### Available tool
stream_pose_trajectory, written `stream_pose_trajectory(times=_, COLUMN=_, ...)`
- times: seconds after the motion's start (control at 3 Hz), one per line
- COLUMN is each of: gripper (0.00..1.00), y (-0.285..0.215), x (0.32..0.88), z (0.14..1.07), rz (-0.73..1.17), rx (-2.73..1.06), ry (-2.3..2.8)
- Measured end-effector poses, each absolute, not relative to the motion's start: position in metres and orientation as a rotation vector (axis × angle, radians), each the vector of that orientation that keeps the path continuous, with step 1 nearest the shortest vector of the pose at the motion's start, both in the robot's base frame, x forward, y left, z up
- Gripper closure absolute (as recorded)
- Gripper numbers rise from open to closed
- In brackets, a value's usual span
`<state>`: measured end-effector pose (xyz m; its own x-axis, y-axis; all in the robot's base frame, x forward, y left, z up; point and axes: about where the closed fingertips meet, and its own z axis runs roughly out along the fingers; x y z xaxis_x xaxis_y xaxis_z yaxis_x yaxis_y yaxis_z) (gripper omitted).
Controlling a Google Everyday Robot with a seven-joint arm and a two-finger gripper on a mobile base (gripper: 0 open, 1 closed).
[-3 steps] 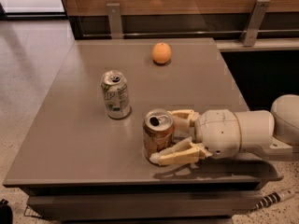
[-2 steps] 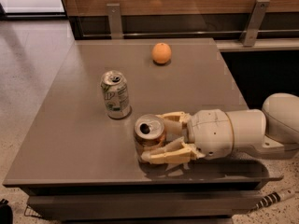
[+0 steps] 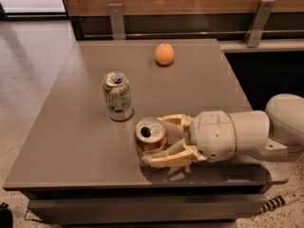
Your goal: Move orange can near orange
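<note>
The orange can (image 3: 151,133), coppery with a silver top, stands upright near the front edge of the grey table (image 3: 66,141). My gripper (image 3: 155,142) reaches in from the right and is shut on the can, with one finger (image 3: 174,121) behind it and the other (image 3: 164,160) in front of it. The orange (image 3: 164,54) lies at the back of the table, well apart from the can and a little to its right.
A green-and-white silver can (image 3: 117,96) stands upright just behind and to the left of the orange can. A wooden wall with metal posts (image 3: 116,20) runs behind the table. The table's front edge is close to the gripper.
The gripper and the orange can have shifted a little to the left and toward the front edge together. The orange and the green-and-white can have not moved.
</note>
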<state>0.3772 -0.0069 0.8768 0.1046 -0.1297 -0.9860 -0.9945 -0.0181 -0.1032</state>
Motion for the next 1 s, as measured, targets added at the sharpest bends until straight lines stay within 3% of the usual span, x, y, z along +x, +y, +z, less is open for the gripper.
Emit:
stream_pose_trajectory(times=0.67, gripper=1.0, y=-0.033, x=0.397, z=0.894, rz=1.055, rx=-1.299, ry=1.229)
stream_pose_trajectory(times=1.0, gripper=1.0, y=-0.081, x=0.434, z=0.924, rz=1.033, rx=-1.186, ry=1.267)
